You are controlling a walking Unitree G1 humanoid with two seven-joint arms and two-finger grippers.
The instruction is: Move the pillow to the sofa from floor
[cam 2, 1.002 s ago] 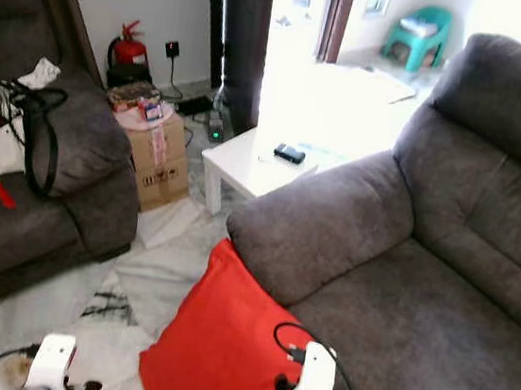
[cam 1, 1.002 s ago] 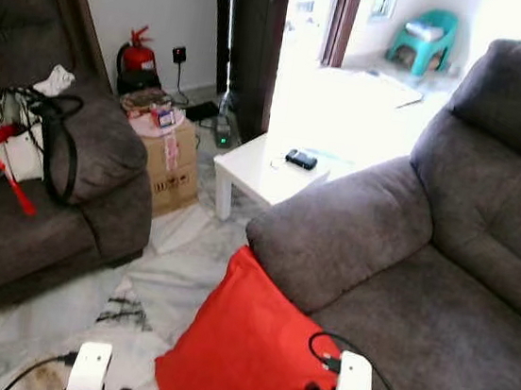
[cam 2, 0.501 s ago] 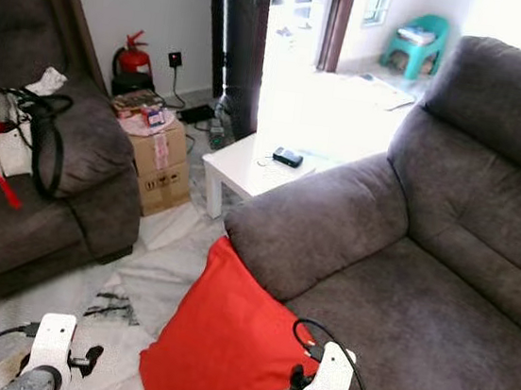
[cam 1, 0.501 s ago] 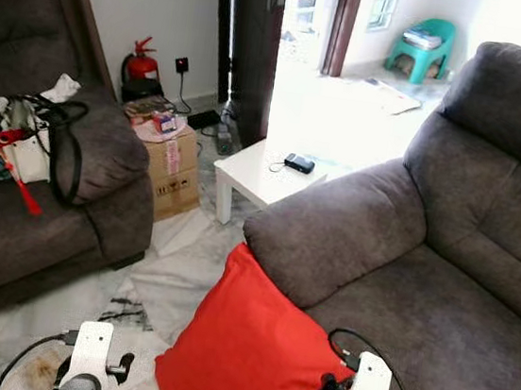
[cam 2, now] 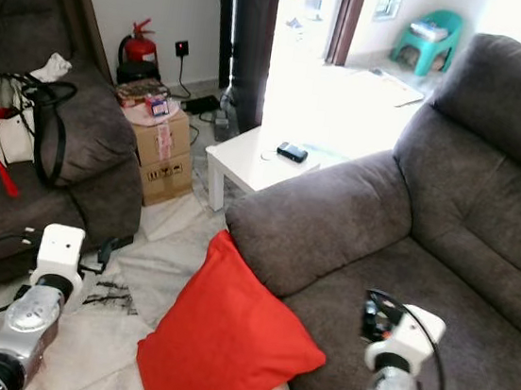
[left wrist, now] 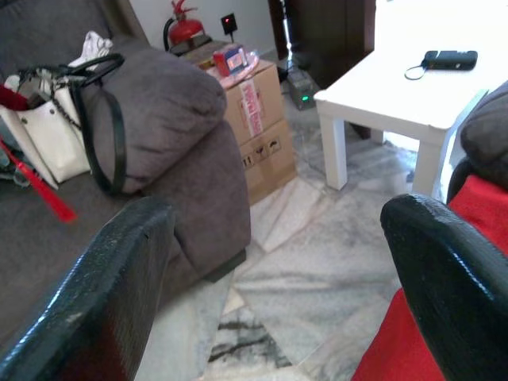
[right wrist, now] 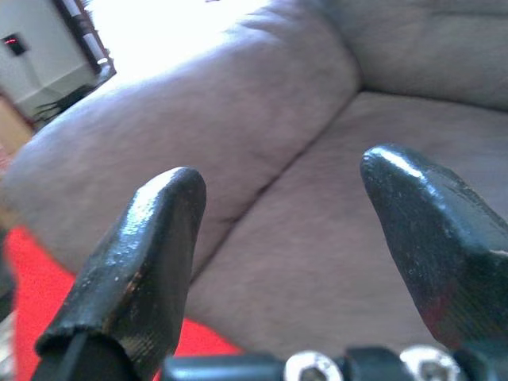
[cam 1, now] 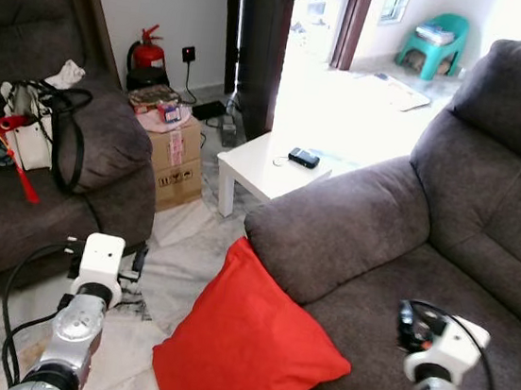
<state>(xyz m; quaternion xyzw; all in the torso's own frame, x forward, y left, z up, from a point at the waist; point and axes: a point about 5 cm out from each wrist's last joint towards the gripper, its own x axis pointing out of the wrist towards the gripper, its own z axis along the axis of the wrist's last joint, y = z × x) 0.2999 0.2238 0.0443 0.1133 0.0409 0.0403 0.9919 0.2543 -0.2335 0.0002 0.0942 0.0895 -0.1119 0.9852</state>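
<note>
Sofa (cam 1: 444,246) first, since it's the biggest thing here: grey-brown, nubby fabric, fat rounded armrest, its seat right under and ahead of my right gripper (right wrist: 294,238), whose fingers are spread wide with nothing between them. Red pillow (cam 1: 247,341) is square-ish, smooth and soft-looking, on its edge on the marble floor (cam 1: 181,261) and leaning against the sofa front, between my two grippers. Left gripper (left wrist: 278,262) is spread too, empty, with the pillow's corner just beside one finger. So I'd say nothing's done yet: grabbing, lifting and dropping it on the seat are all still left.
</note>
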